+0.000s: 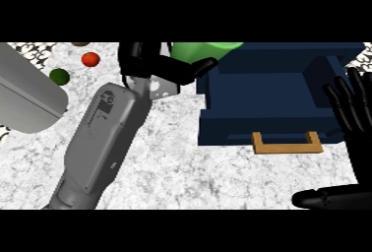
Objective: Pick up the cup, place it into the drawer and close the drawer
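Note:
The green cup [205, 50] shows at the top centre, by the far left corner of the dark blue drawer [265, 110]. My left hand [156, 66] reaches up from the lower left, its black fingers and thumb curled against the cup's left and lower side. The cup's top is cut off by the view's edge. The drawer is pulled open, and its wooden handle [287, 144] faces me. My right hand [355, 115] rests open at the right edge, fingers up, beside the drawer's right wall.
A large grey slab [29, 98] lies at the left. A red ball [90, 59], a dark green ball [59, 76] and a brown item [80, 44] sit at the back left. White speckled counter [189, 172] spreads in front of the drawer.

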`<action>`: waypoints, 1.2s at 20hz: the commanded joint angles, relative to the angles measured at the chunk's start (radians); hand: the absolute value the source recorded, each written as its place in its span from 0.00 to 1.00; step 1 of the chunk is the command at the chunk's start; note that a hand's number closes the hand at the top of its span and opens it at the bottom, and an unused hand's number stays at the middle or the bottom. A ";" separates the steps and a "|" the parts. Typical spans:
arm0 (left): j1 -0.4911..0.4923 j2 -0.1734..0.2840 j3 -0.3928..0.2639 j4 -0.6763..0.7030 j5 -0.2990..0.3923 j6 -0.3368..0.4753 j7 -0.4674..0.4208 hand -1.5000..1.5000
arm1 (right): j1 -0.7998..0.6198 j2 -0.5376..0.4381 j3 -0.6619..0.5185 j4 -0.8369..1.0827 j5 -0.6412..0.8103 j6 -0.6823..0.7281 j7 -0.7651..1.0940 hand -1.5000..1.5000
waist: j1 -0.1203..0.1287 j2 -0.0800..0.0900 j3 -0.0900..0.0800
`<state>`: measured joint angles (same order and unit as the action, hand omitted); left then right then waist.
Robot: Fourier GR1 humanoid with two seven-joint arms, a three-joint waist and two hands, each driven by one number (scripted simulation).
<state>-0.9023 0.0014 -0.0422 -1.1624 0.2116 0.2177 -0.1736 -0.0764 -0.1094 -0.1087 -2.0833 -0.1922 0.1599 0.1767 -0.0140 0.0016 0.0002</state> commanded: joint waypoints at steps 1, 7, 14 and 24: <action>0.021 -0.001 -0.049 0.023 -0.016 0.007 -0.004 1.00 | -0.031 -0.016 -0.012 -0.043 -0.007 -0.023 0.065 0.00 | 0.006 -0.002 0.000; -0.231 -0.001 -0.036 0.326 0.054 0.075 -0.030 1.00 | -0.029 0.012 0.023 0.026 0.027 -0.010 -0.006 0.00 | -0.010 0.004 0.000; -0.309 -0.001 -0.148 0.463 0.162 0.154 -0.090 1.00 | -0.127 -0.003 -0.002 0.119 0.040 -0.024 -0.020 0.00 | -0.016 0.007 0.000; -0.378 -0.001 -0.314 0.685 0.295 0.190 -0.166 1.00 | -0.030 0.011 0.025 0.040 0.032 0.007 -0.049 0.00 | -0.059 0.013 0.001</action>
<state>-1.2538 0.0001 -0.2919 -0.5555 0.4715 0.3966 -0.3178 -0.1195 -0.0975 -0.0796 -2.0413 -0.1612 0.1588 0.1518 -0.0575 0.0116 0.0008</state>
